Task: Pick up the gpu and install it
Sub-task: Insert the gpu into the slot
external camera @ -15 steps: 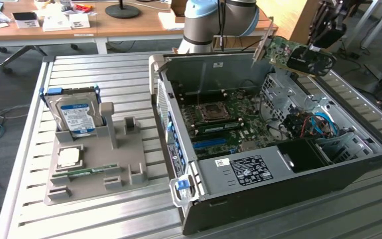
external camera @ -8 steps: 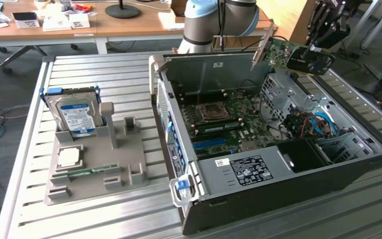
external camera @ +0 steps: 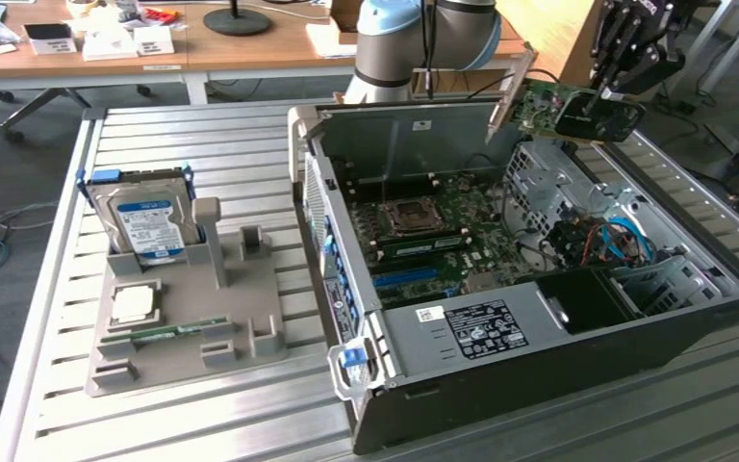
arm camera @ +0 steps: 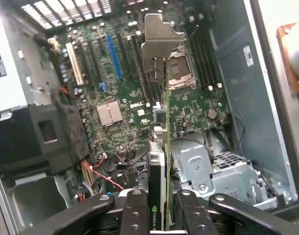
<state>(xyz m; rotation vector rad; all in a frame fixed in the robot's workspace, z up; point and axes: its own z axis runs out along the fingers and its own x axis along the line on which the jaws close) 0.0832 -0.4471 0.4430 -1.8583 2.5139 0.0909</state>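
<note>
In the grip of the pincer (arm camera: 159, 210) sits the gpu (arm camera: 158, 156) — pinched edge-on, its black fan cover against one finger and its green board against the other. Its long axis runs straight out from the pincer, with the silver bracket (arm camera: 161, 39) at the far end. Card and pincer hang above the open computer case (external camera: 537, 318) on the bench (external camera: 151, 423) — the motherboard (arm camera: 115, 98) lies beyond the bracket, apart from it.

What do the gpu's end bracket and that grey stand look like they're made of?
The end bracket of the gpu: thin bent sheet metal, going by its dull silver sheen. The grey stand: probably moulded plastic, uniformly matte with blocky shapes.
</note>
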